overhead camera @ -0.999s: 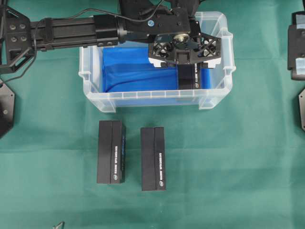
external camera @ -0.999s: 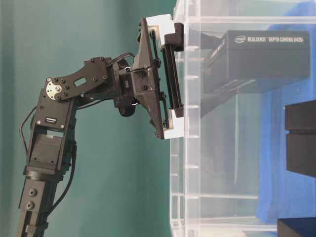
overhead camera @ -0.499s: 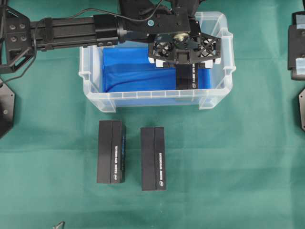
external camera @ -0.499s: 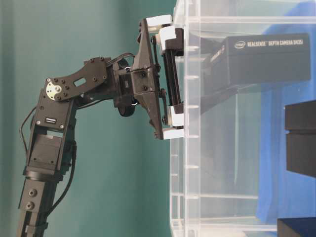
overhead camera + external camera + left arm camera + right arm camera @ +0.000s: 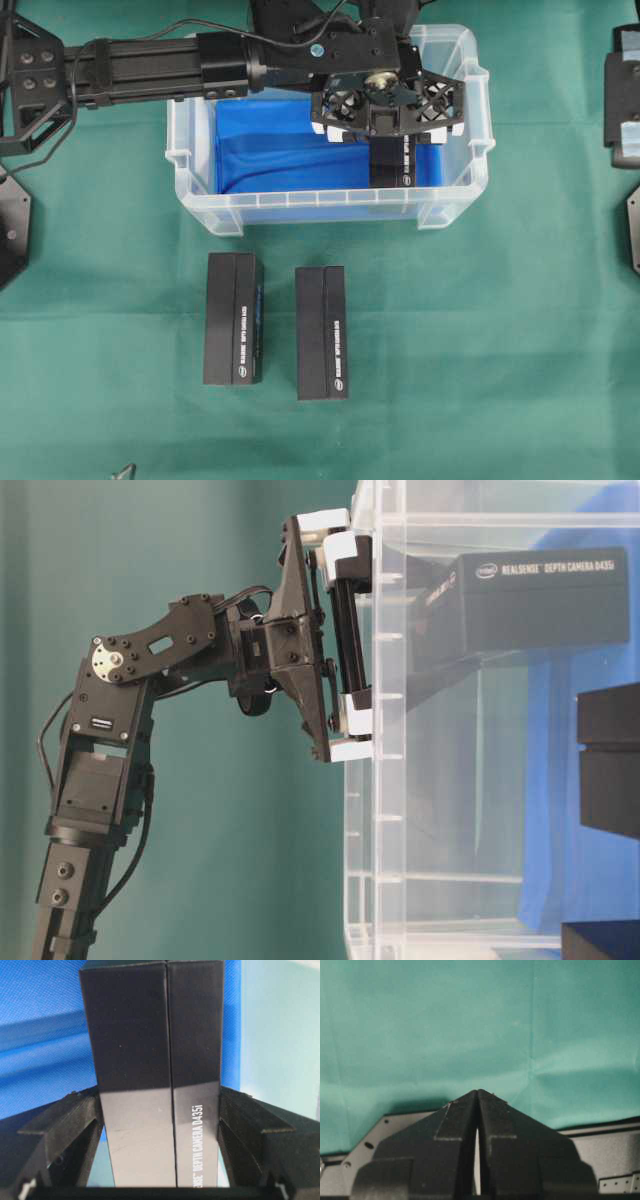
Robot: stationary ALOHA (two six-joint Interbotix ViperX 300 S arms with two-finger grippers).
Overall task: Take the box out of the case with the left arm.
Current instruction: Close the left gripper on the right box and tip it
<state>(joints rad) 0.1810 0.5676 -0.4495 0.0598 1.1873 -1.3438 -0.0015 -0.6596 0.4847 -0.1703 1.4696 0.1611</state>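
Now left gripper [image 5: 159, 1125] pinching box [image 5: 152, 1060] inside case [image 5: 330, 205] (right gripper [image 5: 478, 1132] pressed together).

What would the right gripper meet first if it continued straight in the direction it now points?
As far as its wrist view shows, the right gripper, shut, points at bare green cloth, with nothing between. It would probably meet the cloth first; depth is unclear.

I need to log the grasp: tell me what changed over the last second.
The left gripper closed its fingers inward onto the sides of the box inside the case, taking hold of it; the box has not lifted. The arm's pose, the two boxes on the cloth and the shut right gripper stayed as they were.
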